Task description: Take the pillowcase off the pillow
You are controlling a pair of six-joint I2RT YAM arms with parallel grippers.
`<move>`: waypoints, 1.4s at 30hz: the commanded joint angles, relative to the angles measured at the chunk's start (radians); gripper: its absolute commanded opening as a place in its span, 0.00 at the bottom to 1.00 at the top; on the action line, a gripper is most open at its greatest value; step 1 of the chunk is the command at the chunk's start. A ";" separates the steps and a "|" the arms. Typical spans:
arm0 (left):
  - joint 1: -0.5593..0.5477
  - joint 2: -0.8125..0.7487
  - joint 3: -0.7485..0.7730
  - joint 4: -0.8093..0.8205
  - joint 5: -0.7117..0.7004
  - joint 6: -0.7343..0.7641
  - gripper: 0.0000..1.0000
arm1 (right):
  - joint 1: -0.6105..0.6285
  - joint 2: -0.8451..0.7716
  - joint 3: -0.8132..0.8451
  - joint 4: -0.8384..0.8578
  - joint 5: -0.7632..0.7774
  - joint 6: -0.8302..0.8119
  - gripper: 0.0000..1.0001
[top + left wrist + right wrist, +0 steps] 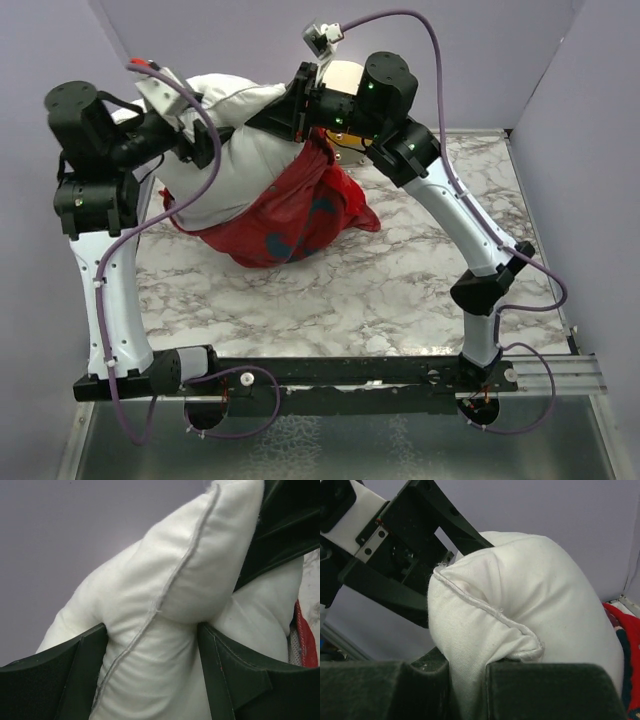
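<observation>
Pillowcase (290,215) lay bunched on the counter (400,290), print too crumpled to read, and it hid the lower end of the pillow (235,150). The bare upper part rose out of it. Left tool (150,665) was spread wide and clamped across a seamed pillow corner, arm reaching in sideways. Right tool (465,680) was nearly closed, pinching the pillow's edge, arm arched over. Fingertips were buried.

Both arms arch up from the table's (400,300) near edge, wrists converging toward its far-left corner. Left gripper (210,143) clamps wide on the pillow (235,160); right gripper (288,110) pinches it, jaws nearly together.
</observation>
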 commanded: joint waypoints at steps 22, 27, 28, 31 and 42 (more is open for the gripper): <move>-0.303 0.103 0.146 -0.104 -0.594 0.282 0.00 | -0.432 -0.464 -0.970 0.388 -0.153 0.116 0.86; -0.303 0.106 0.184 -0.117 -0.586 0.251 0.00 | -0.436 -0.528 -1.164 0.442 -0.154 -0.008 0.81; -0.303 0.109 0.193 -0.123 -0.579 0.242 0.00 | -0.436 -0.528 -1.177 0.454 -0.157 -0.025 0.80; -0.303 0.119 0.219 -0.147 -0.556 0.224 0.00 | -0.436 -0.516 -1.179 0.492 -0.168 -0.062 0.78; -0.304 0.121 0.247 -0.186 -0.536 0.210 0.00 | -0.328 -0.384 -0.980 0.417 -0.099 -0.209 0.68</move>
